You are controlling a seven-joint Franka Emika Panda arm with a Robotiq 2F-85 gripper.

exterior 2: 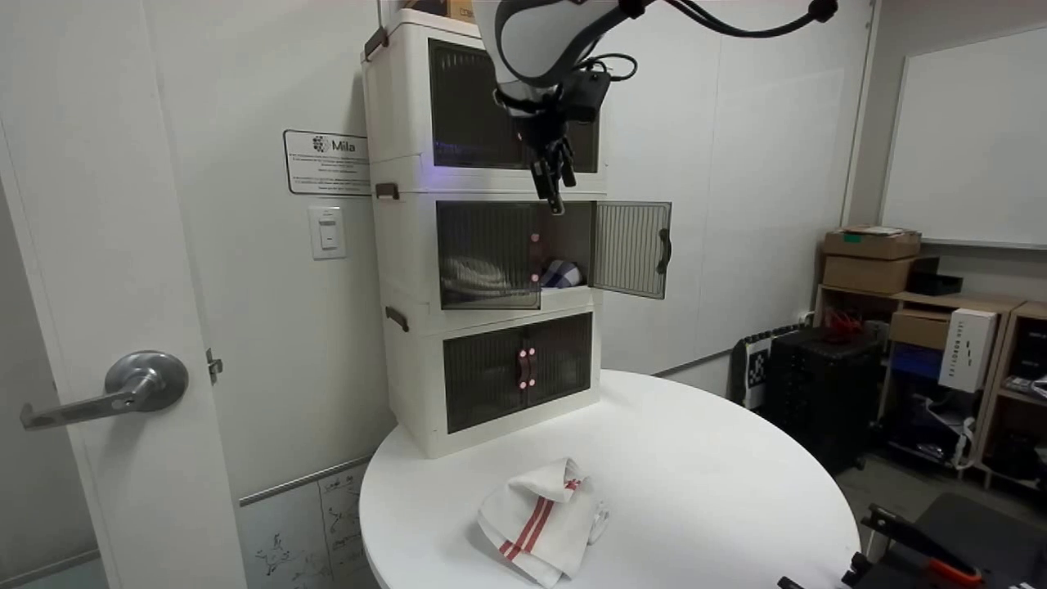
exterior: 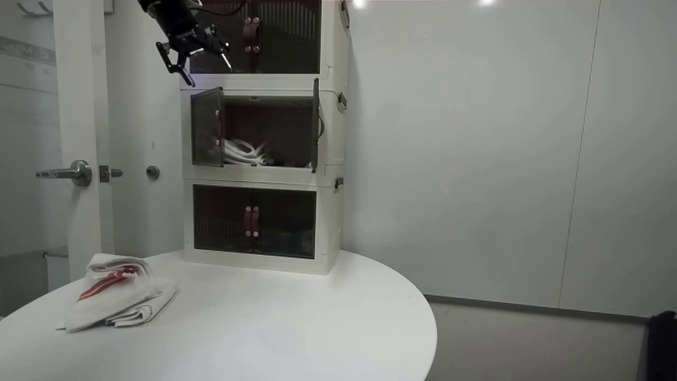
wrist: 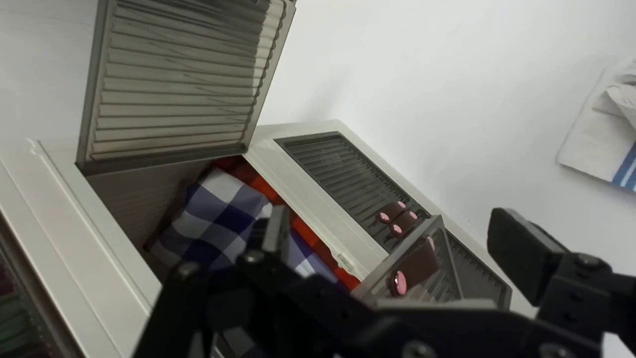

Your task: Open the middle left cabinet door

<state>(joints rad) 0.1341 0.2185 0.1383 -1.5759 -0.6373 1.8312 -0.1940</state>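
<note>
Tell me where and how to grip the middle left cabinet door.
Probably its upright handle, from the front, the pincer closing across it sideways. The handle runs along the free edge, and the middle left cabinet door stands partly open, that edge swung out from the cabinet.

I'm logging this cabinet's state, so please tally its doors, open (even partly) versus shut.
Open: 2 (middle left cabinet door, middle right door)
Shut: 4 (top left door, top right door, bottom left door, bottom right door)
Total: 6
</note>
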